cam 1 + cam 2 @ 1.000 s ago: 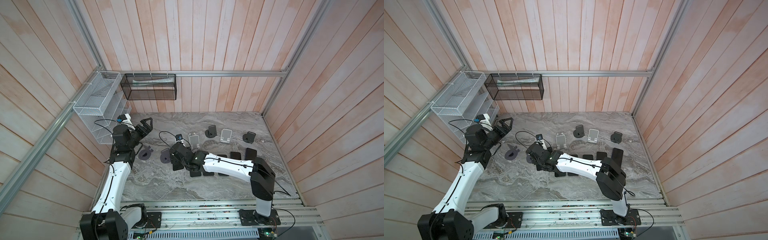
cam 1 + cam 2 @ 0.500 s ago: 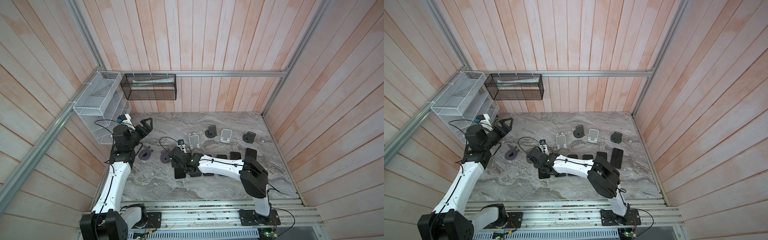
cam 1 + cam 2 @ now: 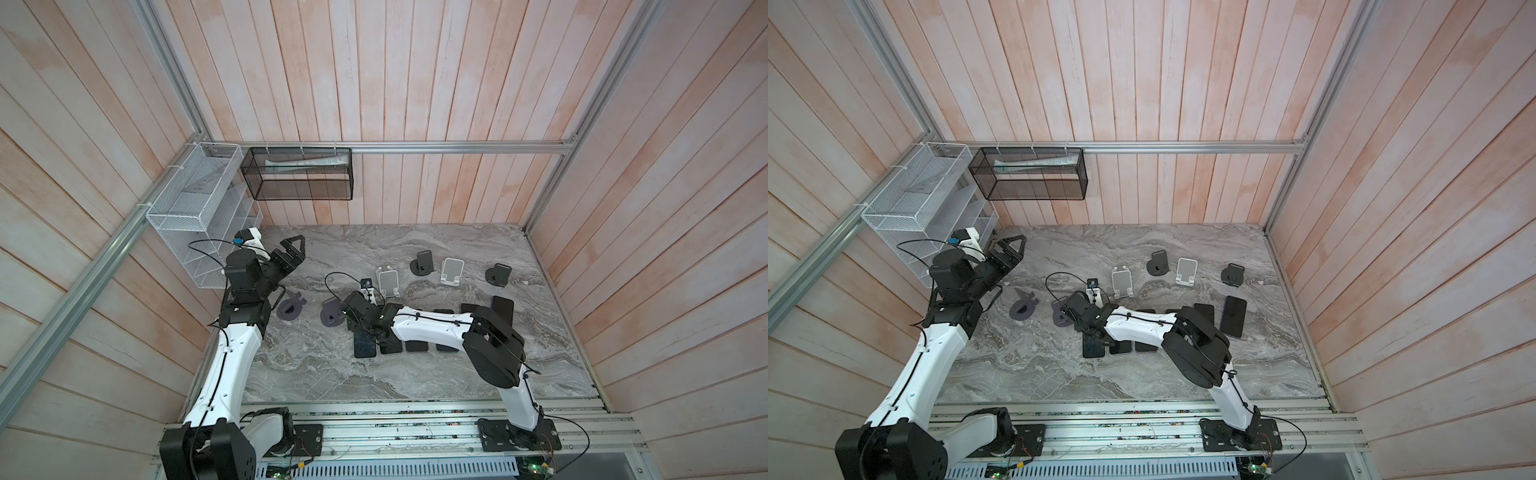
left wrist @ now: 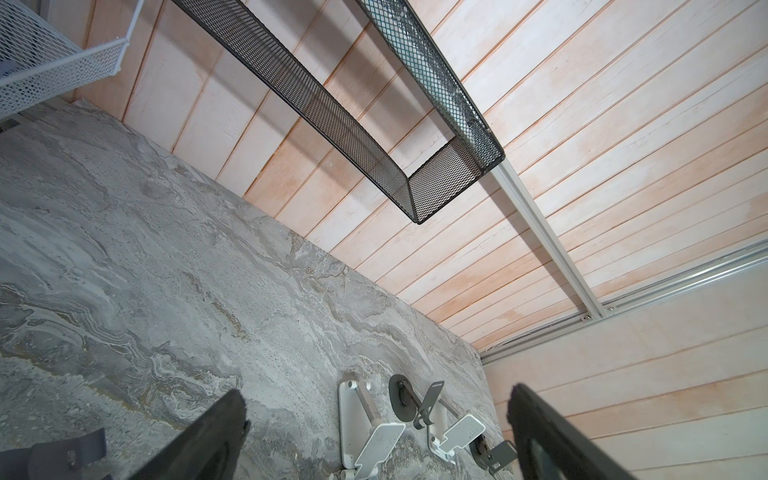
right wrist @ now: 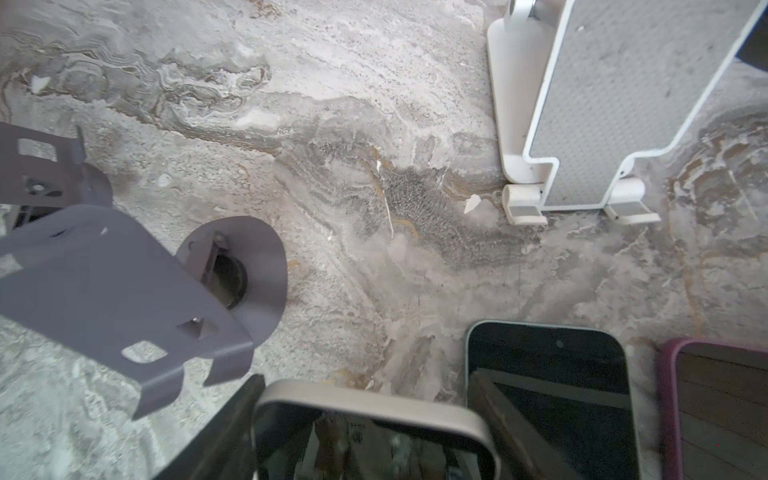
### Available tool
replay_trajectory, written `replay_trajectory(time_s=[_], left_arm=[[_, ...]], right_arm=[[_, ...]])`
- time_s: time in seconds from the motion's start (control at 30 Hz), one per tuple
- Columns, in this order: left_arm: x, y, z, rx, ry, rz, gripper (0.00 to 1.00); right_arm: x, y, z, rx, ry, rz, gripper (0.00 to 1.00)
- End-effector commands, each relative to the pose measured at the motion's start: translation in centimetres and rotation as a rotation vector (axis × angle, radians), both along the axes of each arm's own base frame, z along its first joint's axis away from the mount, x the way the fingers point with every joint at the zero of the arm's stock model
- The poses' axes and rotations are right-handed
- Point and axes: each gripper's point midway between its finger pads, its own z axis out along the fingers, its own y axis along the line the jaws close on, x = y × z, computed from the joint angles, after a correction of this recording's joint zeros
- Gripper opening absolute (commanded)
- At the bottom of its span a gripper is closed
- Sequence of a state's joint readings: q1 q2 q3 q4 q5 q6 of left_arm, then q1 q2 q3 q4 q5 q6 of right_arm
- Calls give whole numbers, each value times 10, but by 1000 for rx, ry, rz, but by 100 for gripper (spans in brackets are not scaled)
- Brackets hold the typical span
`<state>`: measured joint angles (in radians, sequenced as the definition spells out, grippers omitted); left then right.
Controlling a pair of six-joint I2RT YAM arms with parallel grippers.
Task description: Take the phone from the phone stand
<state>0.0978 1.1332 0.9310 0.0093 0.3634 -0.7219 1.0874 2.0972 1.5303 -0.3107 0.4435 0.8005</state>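
The right arm [image 3: 432, 330] is stretched low across the tabletop [image 3: 316, 374] toward the left, forearm nearly level. Its claw [image 5: 365, 386] is closed part-way on the long edges of a beige-cased phone [image 5: 374, 436], held level at the left end of a row of phones [image 3: 417, 345] — off the empty grey phone stand [image 5: 124, 282] just beside it. Bare marble is left open toward the near rail [image 3: 415, 417]. The left arm [image 3: 232, 353] is raised by the wire basket [image 3: 195, 208] — claw [image 3: 296, 246] spread wide, empty.

The end effector [image 4: 376, 395] hangs empty, fingers [image 4: 216, 432] spread wide; just ahead between them, two white phone stands [image 4: 380, 442] on the desk [image 4: 145, 270].
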Motion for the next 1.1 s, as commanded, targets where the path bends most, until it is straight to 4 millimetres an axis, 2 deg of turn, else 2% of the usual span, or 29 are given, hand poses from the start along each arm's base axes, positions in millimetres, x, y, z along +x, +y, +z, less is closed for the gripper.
replay_trajectory(time_s=[0.0,0.17,0.33,0.5,0.63,1.07], left_arm=[[1,-2,-7,-11,5,-17,99],[1,-3,-7,-15,6,-21,99],[3,-2,-10,-11,13,-15,99],[4,-1,-14,-10,23,-14,99],[5,-1,-14,-8,22,-13,99],[5,-1,-15,-7,24,-12,99]], right_arm=[[3,1,-4,16,-18,-17,68],[2,3,-13,71,-32,-13,68],[4,7,-25,40,-25,-4,68],[5,12,-25,66,-28,3,69],[6,13,-31,60,-28,8,73],[6,16,-46,81,-18,25,75]])
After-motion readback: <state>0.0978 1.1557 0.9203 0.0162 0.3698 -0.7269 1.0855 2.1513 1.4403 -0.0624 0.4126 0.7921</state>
